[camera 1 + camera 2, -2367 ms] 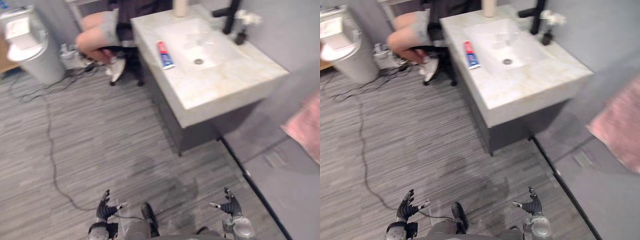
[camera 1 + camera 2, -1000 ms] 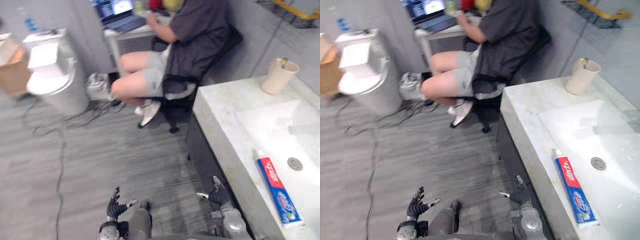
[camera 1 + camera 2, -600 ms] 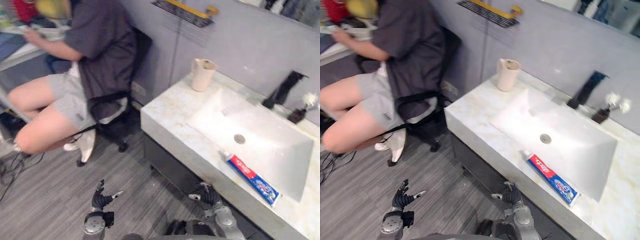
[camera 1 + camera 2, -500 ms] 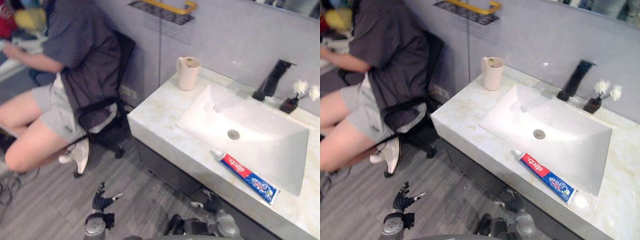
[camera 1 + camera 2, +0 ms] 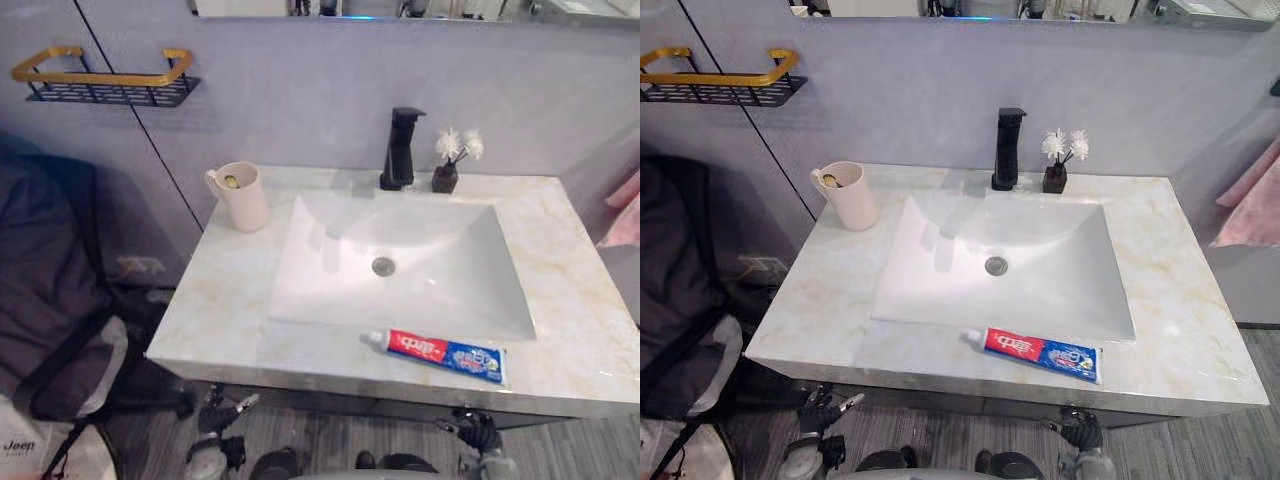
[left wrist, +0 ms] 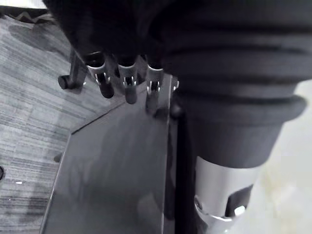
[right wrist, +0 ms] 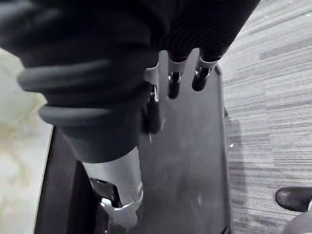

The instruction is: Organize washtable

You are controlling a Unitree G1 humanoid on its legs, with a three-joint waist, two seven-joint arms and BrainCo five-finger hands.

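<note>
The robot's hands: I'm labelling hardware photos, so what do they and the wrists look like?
Both the left hand and the right hand have slim silver fingers with dark tips. A black ribbed, bellows-like cover wraps each hand's back and wrist, and a silver-grey cylindrical arm section emerges beneath it.

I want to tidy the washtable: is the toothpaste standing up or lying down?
Lying down. The toothpaste rests flat on the counter along the front of the sink, cap pointing left.
</note>
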